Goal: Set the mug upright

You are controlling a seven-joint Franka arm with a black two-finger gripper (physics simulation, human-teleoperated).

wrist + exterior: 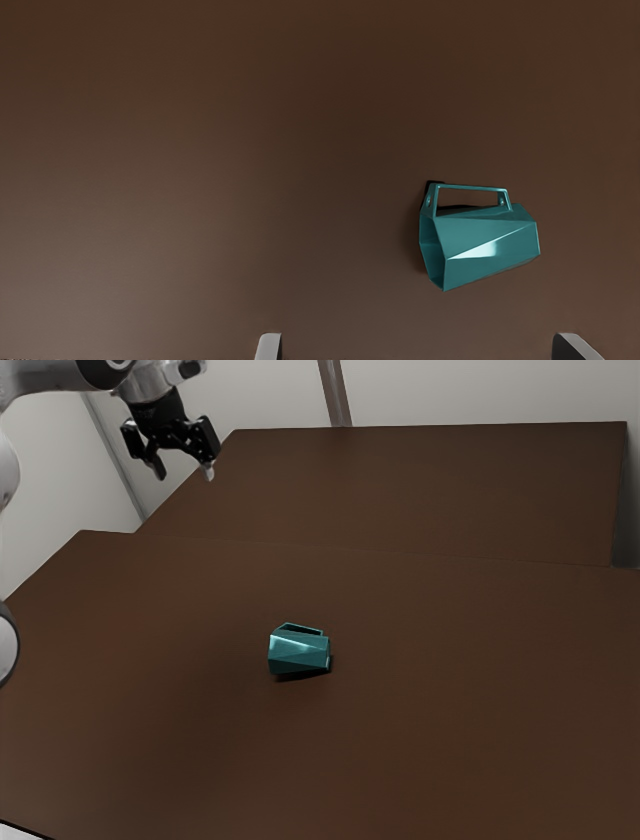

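A teal faceted mug [299,652] lies on its side on the brown table in the exterior view. High above the table, at the exterior view's upper left, hangs the black gripper [185,472], well apart from the mug. In the wrist view the mug [487,240] shows its open mouth at one end and its angular handle along one side. The gripper [417,347] is open there, its two fingertips wide apart with bare table between them.
The brown tabletop [420,760] stretches around the mug, with its far edge near pale walls [480,390]. A white rounded part [8,650] stands at the exterior view's left edge.
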